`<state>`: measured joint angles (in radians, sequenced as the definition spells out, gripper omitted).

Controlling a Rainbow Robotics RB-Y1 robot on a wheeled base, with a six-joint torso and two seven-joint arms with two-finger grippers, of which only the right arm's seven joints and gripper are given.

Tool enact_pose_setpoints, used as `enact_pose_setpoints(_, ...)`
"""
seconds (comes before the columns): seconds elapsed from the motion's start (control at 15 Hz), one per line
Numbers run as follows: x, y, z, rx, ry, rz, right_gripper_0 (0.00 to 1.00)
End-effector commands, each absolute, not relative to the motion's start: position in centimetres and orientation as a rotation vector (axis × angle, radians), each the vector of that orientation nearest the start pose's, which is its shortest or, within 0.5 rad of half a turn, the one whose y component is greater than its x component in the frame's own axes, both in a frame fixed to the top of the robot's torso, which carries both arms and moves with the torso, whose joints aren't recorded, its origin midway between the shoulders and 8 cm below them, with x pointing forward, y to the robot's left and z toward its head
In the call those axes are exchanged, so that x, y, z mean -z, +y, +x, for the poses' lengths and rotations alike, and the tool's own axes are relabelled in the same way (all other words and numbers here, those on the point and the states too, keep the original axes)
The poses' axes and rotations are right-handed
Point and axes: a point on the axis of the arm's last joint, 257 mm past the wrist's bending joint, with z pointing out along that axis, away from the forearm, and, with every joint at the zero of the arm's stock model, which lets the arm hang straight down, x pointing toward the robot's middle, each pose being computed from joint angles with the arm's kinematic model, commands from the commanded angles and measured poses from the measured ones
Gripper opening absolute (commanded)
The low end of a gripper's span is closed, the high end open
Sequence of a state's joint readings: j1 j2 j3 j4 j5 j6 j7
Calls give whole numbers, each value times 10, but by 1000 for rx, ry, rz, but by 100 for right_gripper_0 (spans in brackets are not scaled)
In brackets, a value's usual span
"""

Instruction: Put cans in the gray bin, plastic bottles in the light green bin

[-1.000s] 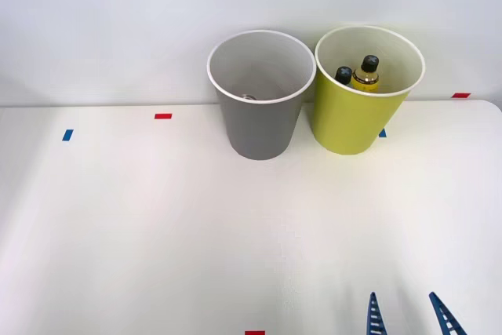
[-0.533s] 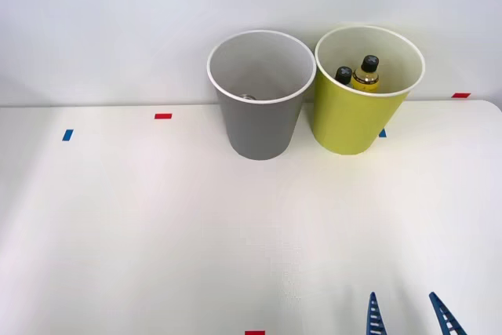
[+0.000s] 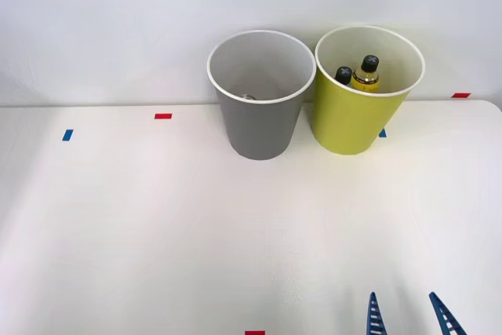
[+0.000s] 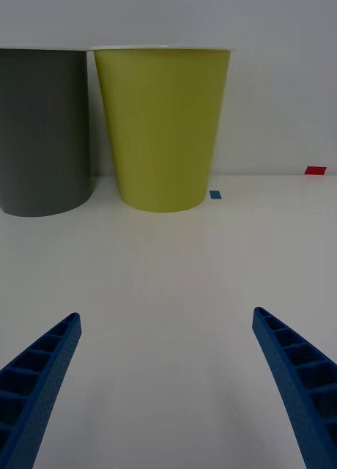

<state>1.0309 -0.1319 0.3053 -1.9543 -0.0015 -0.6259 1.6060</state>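
Bins stand side by side at the far edge of the white tabletop: the gray bin on the left, the light green bin just beside it. Two plastic bottles stand inside the green one. Blue fingers of the right gripper are spread apart, holding nothing, low over the tabletop's near edge.

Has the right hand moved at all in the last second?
No. In the front view the right hand sits open at the near edge, at the same offset from the red tape mark as before.
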Motion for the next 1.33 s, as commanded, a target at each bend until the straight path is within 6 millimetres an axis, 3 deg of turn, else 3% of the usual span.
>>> enact_pose_setpoints(0.07,264,-217,235,27,1555,9,80)
enact_pose_setpoints(1.33,264,-217,235,27,1555,9,81)
